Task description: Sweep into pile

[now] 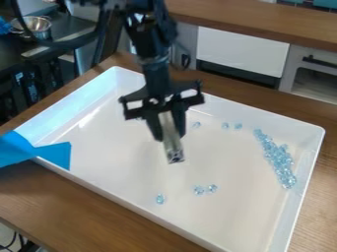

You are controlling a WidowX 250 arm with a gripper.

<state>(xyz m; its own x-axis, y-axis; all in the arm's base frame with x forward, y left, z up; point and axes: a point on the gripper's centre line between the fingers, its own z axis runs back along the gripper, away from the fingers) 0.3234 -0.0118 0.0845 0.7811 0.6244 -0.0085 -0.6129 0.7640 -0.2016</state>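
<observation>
Over the white tray (105,162), the end effector (168,134) is closed on a narrow, pale tool (172,147) that points down. Clear blue beads (280,161) form a long cluster toward the view's right, with six more scattered apart from it, all inside the tray.

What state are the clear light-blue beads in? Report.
Partly spread: most beads form one long cluster, but several lie scattered in the white rectangular tray.

Metal pot (41,30) upper left; blue strip (18,149) left; white panel (240,51) below wooden counter (263,24)
</observation>
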